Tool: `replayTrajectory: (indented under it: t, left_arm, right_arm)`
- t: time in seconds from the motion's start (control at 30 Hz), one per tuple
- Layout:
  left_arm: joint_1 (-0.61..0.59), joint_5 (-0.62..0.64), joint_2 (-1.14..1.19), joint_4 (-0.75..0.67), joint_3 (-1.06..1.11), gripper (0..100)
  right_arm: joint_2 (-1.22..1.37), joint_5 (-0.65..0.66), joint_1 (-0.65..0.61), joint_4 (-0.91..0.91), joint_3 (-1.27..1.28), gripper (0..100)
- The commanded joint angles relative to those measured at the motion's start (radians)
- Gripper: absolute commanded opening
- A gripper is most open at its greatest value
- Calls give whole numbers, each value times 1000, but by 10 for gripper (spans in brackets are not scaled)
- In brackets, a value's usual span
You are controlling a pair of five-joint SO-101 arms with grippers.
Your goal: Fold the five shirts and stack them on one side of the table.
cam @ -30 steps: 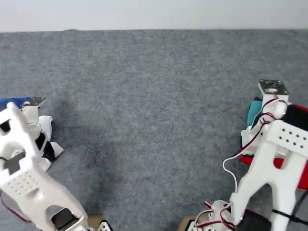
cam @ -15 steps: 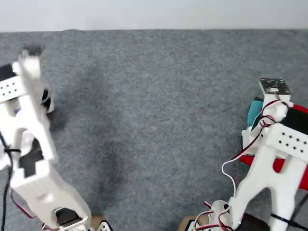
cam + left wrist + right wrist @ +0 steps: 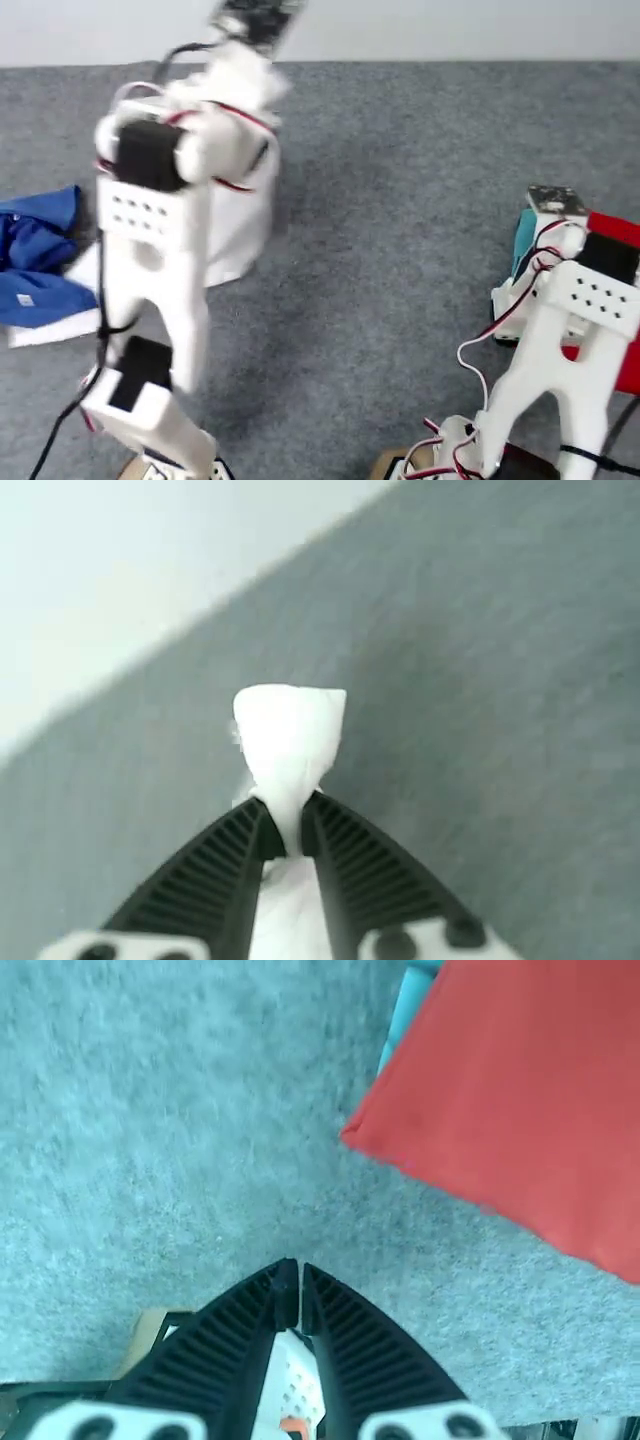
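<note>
My left gripper (image 3: pixel 286 825) is shut on a bunched fold of a white shirt (image 3: pixel 290 730), held high above the grey table. In the high view the white shirt (image 3: pixel 238 215) hangs under the raised left arm, its lower edge near the mat. A crumpled blue shirt (image 3: pixel 38 258) lies at the left edge on part of the same white shirt (image 3: pixel 50 328). My right gripper (image 3: pixel 299 1282) is shut with nothing in it, low over the mat beside a folded red shirt (image 3: pixel 520 1110) that rests on a teal one (image 3: pixel 404 1010).
The grey felt mat (image 3: pixel 400 200) covers the table up to the pale back wall. The red shirt (image 3: pixel 612 228) and teal shirt (image 3: pixel 523 236) stack sits at the right edge under the right arm. A cardboard piece (image 3: pixel 150 1332) shows at the near table edge.
The left arm has swung up and toward the middle, lifting the white shirt off the left pile and uncovering the blue shirt. The right arm has barely moved.
</note>
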Motion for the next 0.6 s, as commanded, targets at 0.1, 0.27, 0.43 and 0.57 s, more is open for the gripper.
replayTrajectory:
  t: [0.1,0.27,0.43,0.57]
  left_arm:
    - [160,14,-57,-140,16,5]
    - [150,17,-57,-302,211,8]
    - [147,20,-60,-336,305,65]
    - [146,101,-71,-241,302,181]
  right_arm:
    - [-38,-8,-13,39,-3,9]
    - [-38,-8,-13,39,0,9]
    - [-38,-8,-13,39,0,9]
    - [-38,-8,-13,39,0,9]
